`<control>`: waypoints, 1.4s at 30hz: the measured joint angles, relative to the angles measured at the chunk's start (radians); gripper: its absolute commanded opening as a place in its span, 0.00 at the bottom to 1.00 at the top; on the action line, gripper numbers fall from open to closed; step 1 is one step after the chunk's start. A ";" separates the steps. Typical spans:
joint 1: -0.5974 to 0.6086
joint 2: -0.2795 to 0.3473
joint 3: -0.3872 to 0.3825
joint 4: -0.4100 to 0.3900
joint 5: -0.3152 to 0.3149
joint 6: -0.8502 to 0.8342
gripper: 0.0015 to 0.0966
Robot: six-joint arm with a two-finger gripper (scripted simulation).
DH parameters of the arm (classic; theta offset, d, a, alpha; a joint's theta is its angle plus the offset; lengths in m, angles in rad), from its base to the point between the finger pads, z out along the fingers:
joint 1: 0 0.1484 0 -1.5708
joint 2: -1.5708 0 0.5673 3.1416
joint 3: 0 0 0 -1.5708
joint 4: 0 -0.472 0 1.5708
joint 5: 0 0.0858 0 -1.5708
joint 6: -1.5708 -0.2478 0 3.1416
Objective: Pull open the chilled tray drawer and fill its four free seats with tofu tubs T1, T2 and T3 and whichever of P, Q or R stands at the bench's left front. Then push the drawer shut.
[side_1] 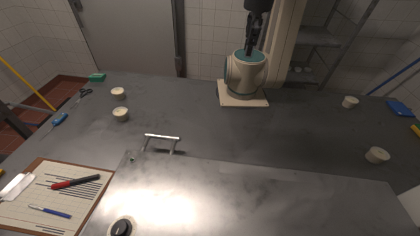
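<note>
Two cream tofu tubs stand close together but apart on the bench's far left, behind the drawer's metal bar handle. The drawer is closed under the steel cabinet top, with a small green lamp at its corner. Two more tubs stand on the right, one further back and one nearer. My gripper hangs high above the arm's base, open and empty, far from every tub.
The cabinet top fills the near foreground, with a dial at its front. A clipboard with pens lies at its left. Scissors, a blue knife and a green block lie along the left edge.
</note>
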 measured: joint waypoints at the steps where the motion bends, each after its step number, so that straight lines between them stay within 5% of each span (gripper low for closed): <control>1: -0.025 0.010 -0.004 0.000 0.014 0.025 0.49; 22: -0.472 0.379 0.039 0.000 0.339 0.471 0.49; 31: -0.544 0.491 0.094 0.000 0.396 0.544 0.49; 42: -0.562 0.520 0.110 0.000 0.409 0.561 0.49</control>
